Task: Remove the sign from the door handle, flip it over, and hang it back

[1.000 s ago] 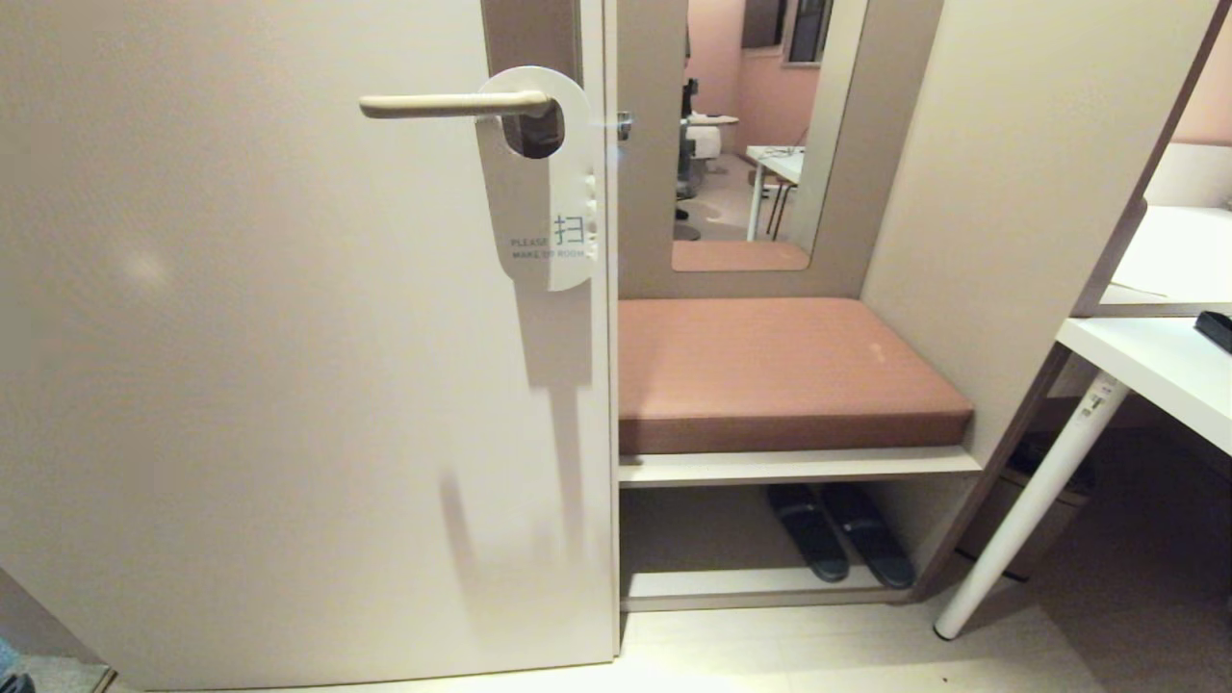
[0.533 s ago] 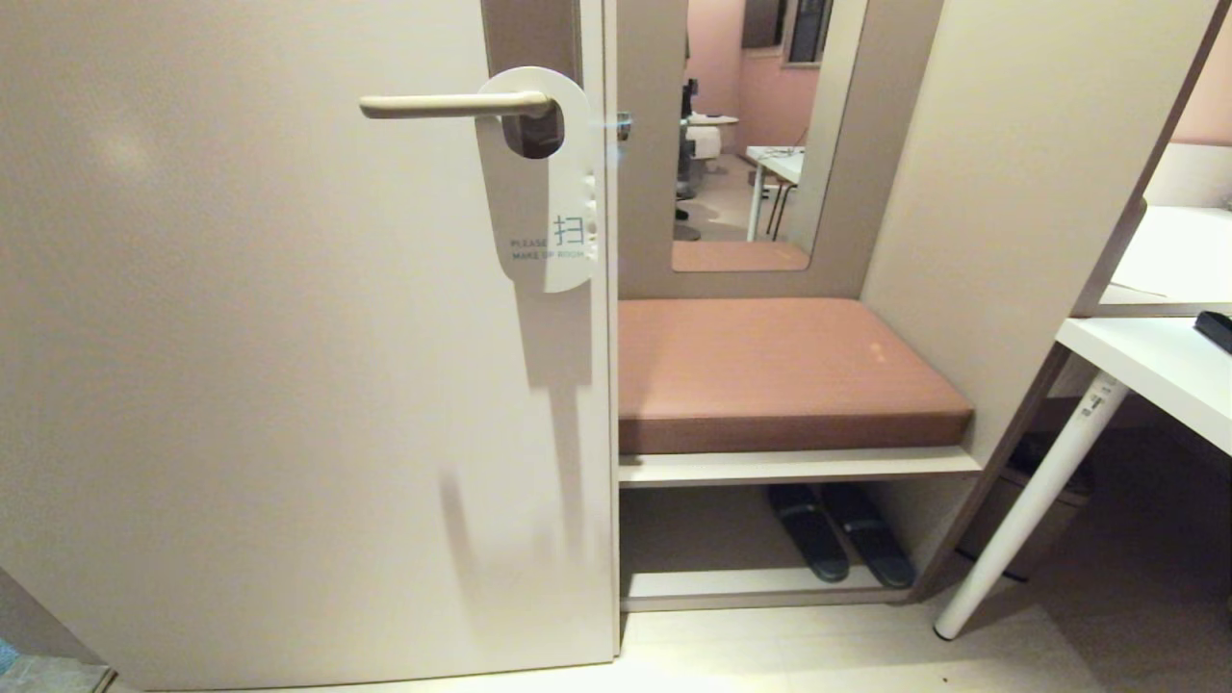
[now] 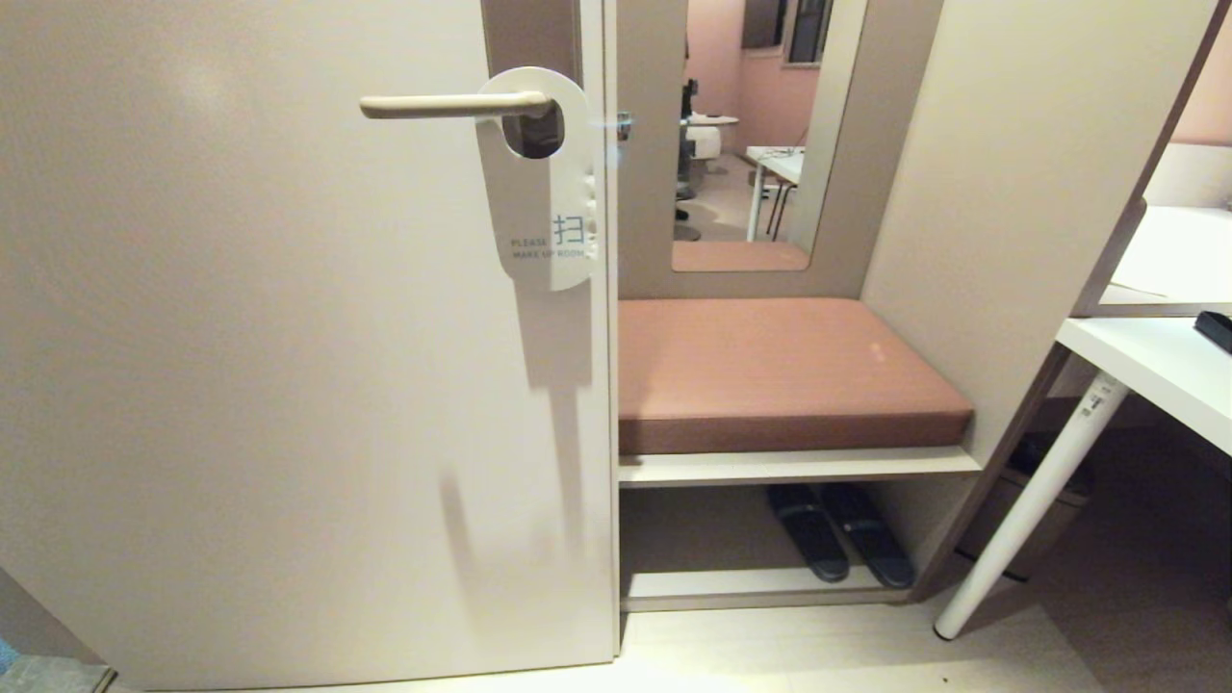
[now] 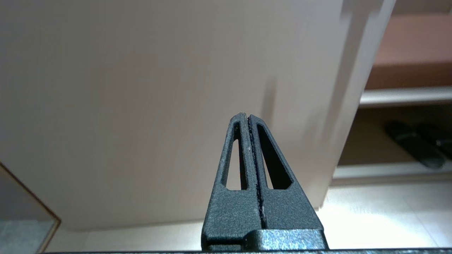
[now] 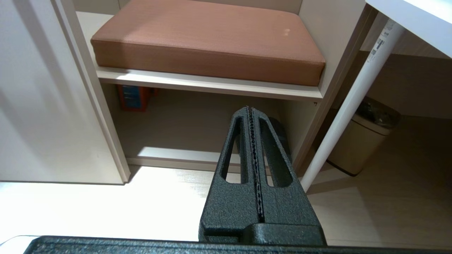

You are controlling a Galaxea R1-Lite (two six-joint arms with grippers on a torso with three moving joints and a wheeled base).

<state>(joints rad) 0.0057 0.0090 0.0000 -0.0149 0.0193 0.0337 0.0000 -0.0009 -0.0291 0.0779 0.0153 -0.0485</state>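
Both my left fingers (image 4: 248, 118) and right fingers (image 5: 251, 109) are pressed together, empty, low by the floor. The sign (image 3: 541, 183) hangs on the door handle (image 3: 448, 104) far above them, white side out. I judge no step remains; otherwise I must rise and part them.

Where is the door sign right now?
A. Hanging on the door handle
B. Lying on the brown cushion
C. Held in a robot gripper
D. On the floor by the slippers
A: in the head view the sign hangs by its round hole on the door handle, white side out, with no gripper near it.
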